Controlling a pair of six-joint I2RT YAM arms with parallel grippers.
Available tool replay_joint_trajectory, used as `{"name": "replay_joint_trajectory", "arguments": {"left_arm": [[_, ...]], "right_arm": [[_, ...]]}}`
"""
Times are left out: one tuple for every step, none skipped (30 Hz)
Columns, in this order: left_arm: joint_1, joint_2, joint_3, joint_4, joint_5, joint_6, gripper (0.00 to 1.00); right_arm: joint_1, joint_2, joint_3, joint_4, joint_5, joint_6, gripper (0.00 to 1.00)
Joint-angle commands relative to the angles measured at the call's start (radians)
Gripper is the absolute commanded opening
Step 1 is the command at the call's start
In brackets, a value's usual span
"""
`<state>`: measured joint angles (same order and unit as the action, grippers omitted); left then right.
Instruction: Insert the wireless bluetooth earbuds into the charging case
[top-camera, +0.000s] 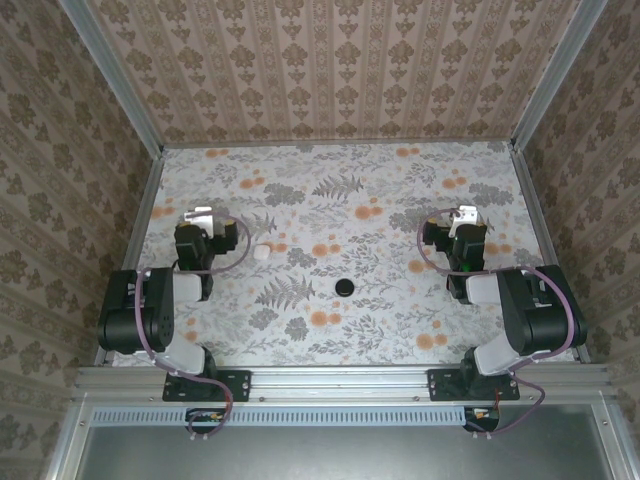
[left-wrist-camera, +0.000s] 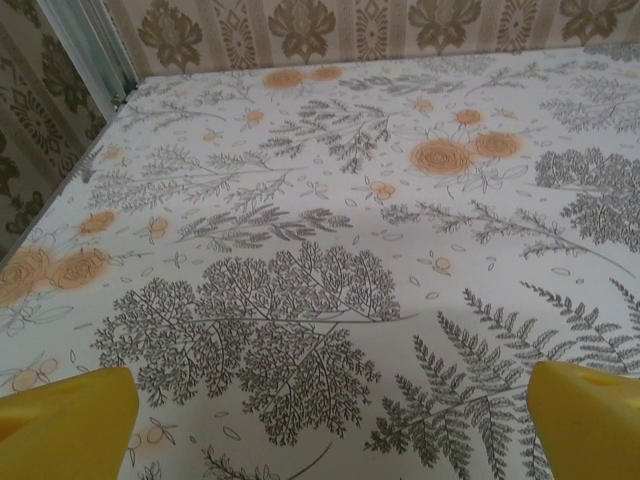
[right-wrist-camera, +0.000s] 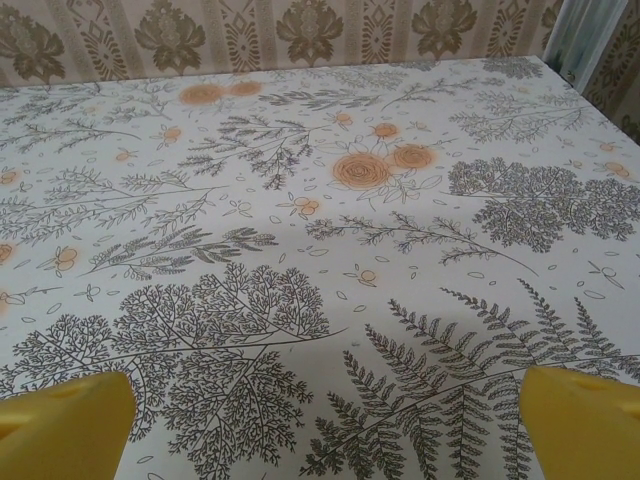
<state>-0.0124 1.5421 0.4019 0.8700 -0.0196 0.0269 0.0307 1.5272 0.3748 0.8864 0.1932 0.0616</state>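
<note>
Top external: black disc (top-camera: 345, 287), small white object (top-camera: 263, 252).

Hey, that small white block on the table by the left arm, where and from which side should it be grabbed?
Grip the small white block across two opposite side faces, coming straight down from above. It looks compact and sits flat on the table with bare surface all round, so the open left gripper likely fits either side. Its finer shape is unclear.

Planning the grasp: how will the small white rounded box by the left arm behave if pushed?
The small white rounded box looks tiny, so probably light, likely sliding on the flat floral table. Its squat shape suggests little tipping or rolling.
</note>
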Motion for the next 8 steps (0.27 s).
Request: {"name": "replay_joint_trajectory", "arguments": {"left_arm": [[-0.004, -0.005, 0.004, -0.023, 0.000, 0.023, 1.00], [-0.004, -0.006, 0.004, -0.023, 0.000, 0.022, 1.00], [-0.004, -0.006, 0.004, -0.023, 0.000, 0.025, 1.00], [-0.004, -0.006, 0.003, -0.023, 0.000, 0.024, 1.00], [-0.004, -0.006, 0.005, -0.023, 0.000, 0.024, 1.00], [-0.004, -0.006, 0.005, -0.023, 0.000, 0.024, 1.00], [-0.004, -0.005, 0.005, -0.023, 0.000, 0.024, 1.00], [-0.004, -0.005, 0.005, -0.023, 0.000, 0.024, 1.00]], "right_arm": [[0.006, 0.006, 0.024, -0.010, -0.027, -0.015, 1.00], [0.007, 0.011, 0.029, -0.017, -0.031, -0.016, 1.00], [0.006, 0.012, 0.036, -0.028, -0.035, -0.016, 1.00], [0.006, 0.012, 0.035, -0.024, -0.036, -0.016, 1.00], [0.006, 0.009, 0.033, -0.023, -0.036, -0.016, 1.00], [0.005, 0.007, 0.028, -0.019, -0.037, -0.015, 1.00], [0.005, 0.006, 0.026, -0.015, -0.038, -0.016, 1.00], [0.005, 0.004, 0.023, -0.012, -0.037, -0.016, 1.00]]}}
